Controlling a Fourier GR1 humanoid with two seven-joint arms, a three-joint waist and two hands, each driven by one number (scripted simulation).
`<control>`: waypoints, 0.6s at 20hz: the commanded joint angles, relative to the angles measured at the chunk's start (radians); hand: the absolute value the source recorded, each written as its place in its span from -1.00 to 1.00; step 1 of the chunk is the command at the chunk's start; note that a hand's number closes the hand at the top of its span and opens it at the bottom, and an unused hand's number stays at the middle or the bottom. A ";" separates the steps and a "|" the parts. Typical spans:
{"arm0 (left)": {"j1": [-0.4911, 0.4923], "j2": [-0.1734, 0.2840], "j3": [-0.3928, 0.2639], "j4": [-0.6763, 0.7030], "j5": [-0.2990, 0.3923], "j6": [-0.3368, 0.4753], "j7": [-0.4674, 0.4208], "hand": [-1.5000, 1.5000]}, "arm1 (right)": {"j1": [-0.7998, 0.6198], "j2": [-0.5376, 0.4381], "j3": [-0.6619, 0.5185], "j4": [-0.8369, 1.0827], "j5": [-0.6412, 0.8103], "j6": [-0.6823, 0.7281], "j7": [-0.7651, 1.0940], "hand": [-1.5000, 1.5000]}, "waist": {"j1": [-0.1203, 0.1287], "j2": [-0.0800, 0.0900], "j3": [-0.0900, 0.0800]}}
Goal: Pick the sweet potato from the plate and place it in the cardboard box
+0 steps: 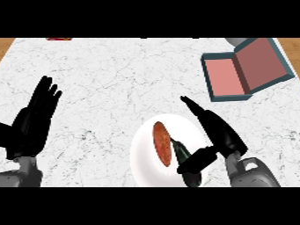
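Note:
An orange-brown sweet potato [162, 143] lies lengthwise on a white plate [144, 149] near the counter's front edge. My right hand [217, 132] hovers over the plate's right side, open, its fingers stretched toward the far side and its thumb [180, 149] just right of the sweet potato. The hand hides part of the plate's right rim. The cardboard box [243, 70], pinkish inside with a teal outside and its lid standing open, sits at the far right of the counter. My left hand [35, 116] rests open at the left, fingers up.
The white marble counter [113, 79] spreads between plate and box. A small red object [59, 39] shows at the far edge, upper left. A grey rounded thing [238, 41] sits behind the box. Wooden floor borders both sides.

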 commanded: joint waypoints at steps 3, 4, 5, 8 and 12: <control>-0.020 -0.028 0.004 0.017 -0.030 -0.006 0.010 0.00 | -0.010 0.119 0.038 0.091 0.111 -0.035 0.001 -1.00 | 0.000 0.000 0.000; -0.024 -0.021 0.027 0.005 -0.029 -0.004 0.016 0.00 | 0.074 0.043 -0.012 0.033 0.062 0.018 -0.074 -1.00 | -0.002 0.000 0.000; 0.007 -0.016 0.039 -0.026 -0.002 -0.044 0.016 0.00 | 0.028 0.088 -0.029 0.020 0.066 0.028 -0.009 -1.00 | -0.001 0.000 0.000; 0.001 -0.037 0.030 0.001 -0.039 -0.030 -0.018 0.00 | 0.031 0.103 -0.021 0.116 0.091 0.030 -0.101 -1.00 | -0.001 0.000 0.000; -0.022 -0.071 0.016 0.009 -0.070 -0.001 0.000 0.00 | -0.004 0.144 -0.026 0.188 0.160 0.006 -0.107 -1.00 | 0.000 0.000 0.000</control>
